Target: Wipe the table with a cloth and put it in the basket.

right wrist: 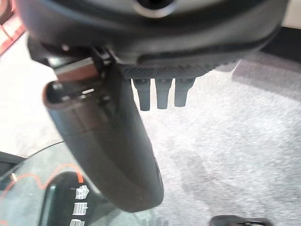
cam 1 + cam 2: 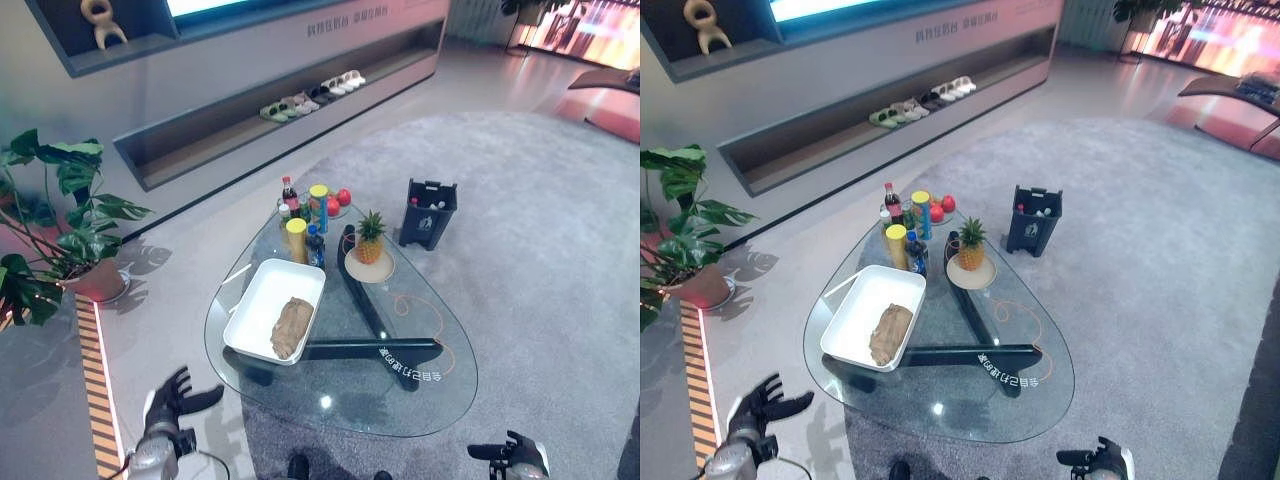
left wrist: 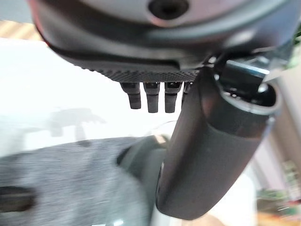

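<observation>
A crumpled brown cloth point(image 2: 291, 327) lies inside the white rectangular basket point(image 2: 270, 288), which stands on the left part of the glass table point(image 2: 400, 400). My left hand point(image 2: 176, 393) hangs low beside the table's near left edge, over the floor, with its fingers point(image 3: 153, 96) spread straight and nothing in them. Off the table's near right edge is my right hand point(image 2: 513, 455). Its fingers point(image 1: 162, 96) are straight and its thumb point(image 1: 113, 155) stands out toward the table's rim, holding nothing. Both hands are well apart from the cloth.
Bottles and cans point(image 2: 305, 225), red apples point(image 2: 338, 200) and a pineapple on a plate point(image 2: 370, 240) crowd the table's far end. A dark bin point(image 2: 430, 212) stands on the grey carpet beyond. A potted plant point(image 2: 60, 230) and a striped floor strip point(image 2: 95, 390) lie to the left.
</observation>
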